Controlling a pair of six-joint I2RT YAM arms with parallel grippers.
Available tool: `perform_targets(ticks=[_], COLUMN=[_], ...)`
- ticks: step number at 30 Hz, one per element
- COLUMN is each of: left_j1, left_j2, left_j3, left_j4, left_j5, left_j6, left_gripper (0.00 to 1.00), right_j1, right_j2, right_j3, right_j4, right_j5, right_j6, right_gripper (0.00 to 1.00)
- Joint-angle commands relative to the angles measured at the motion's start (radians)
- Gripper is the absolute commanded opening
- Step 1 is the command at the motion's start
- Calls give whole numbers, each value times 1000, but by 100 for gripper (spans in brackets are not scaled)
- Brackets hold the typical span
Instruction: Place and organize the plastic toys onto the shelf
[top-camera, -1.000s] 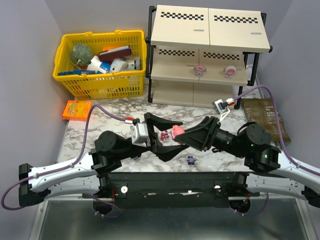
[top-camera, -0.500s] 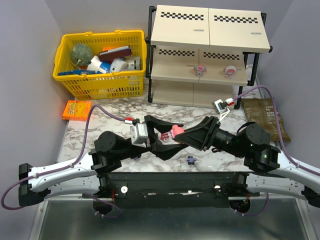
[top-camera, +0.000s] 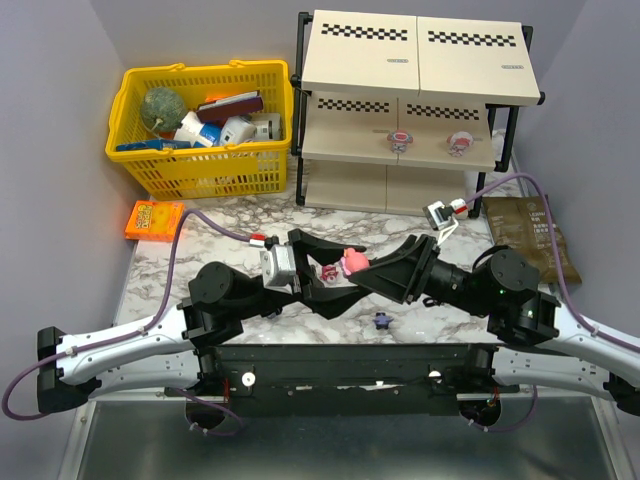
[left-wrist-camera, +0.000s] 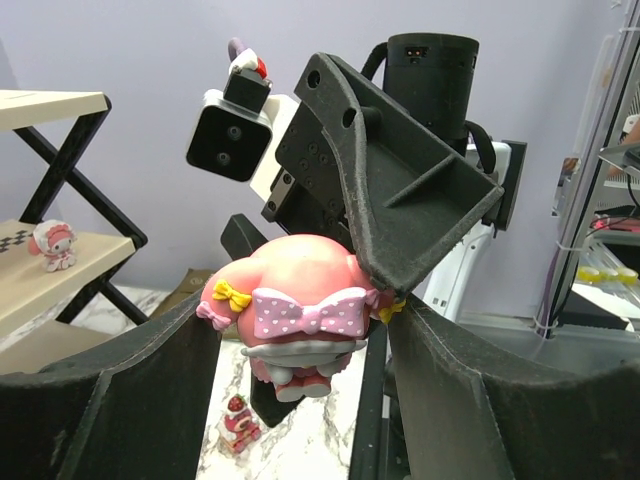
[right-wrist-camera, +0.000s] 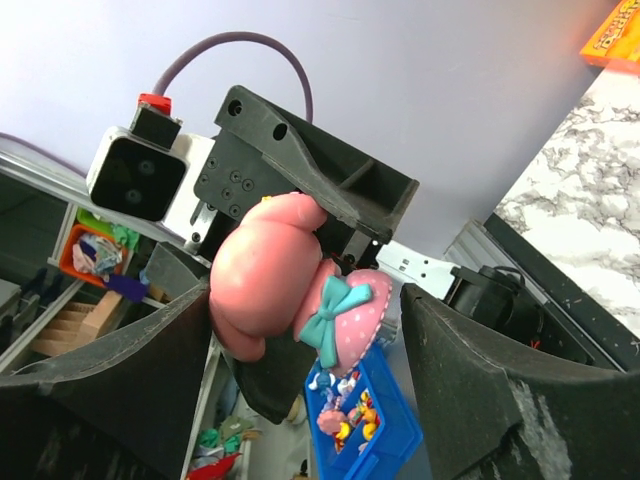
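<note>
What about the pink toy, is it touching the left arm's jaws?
Touching. In the left wrist view the left gripper pinches the pink toy between its jaws, no gap.

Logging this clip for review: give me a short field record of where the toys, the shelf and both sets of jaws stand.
held toy: pink toy, in the air between the two arms
left gripper: jaws shut on the pink toy
right gripper: jaws open, one on each side of the toy
shelf: middle tier holds first shelved toy and second shelved toy
table: dark purple toy lies near the arm bases
stage: pink toy not yet on the shelf
</note>
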Motion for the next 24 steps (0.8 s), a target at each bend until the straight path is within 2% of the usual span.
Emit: perform_targets(ticks=[1, 6, 10, 16, 24], left_j1=[-6, -8, -8, -8, -3], left_j2=[-18, -21, -31, -27, 117], left_j3=[13, 11, -6, 33, 178], left_j4=[31, 20, 12, -72, -198], left_j5=[-26, -49, -133, -432, -765], left_j6=[7, 12, 12, -16, -13], left_gripper=[28, 28, 28, 27, 24], right_j1=[2, 0, 2, 2, 2], right_j2=[-14, -18, -41, -98, -145], right_j3=[-17, -19, -22, -40, -86], right_j4=[5, 5, -2, -47, -99], right_j5=[26, 37, 70, 132, 190], right_j6=[-12, -25, -51, -74, -89], right_gripper=[84, 90, 94, 96, 96])
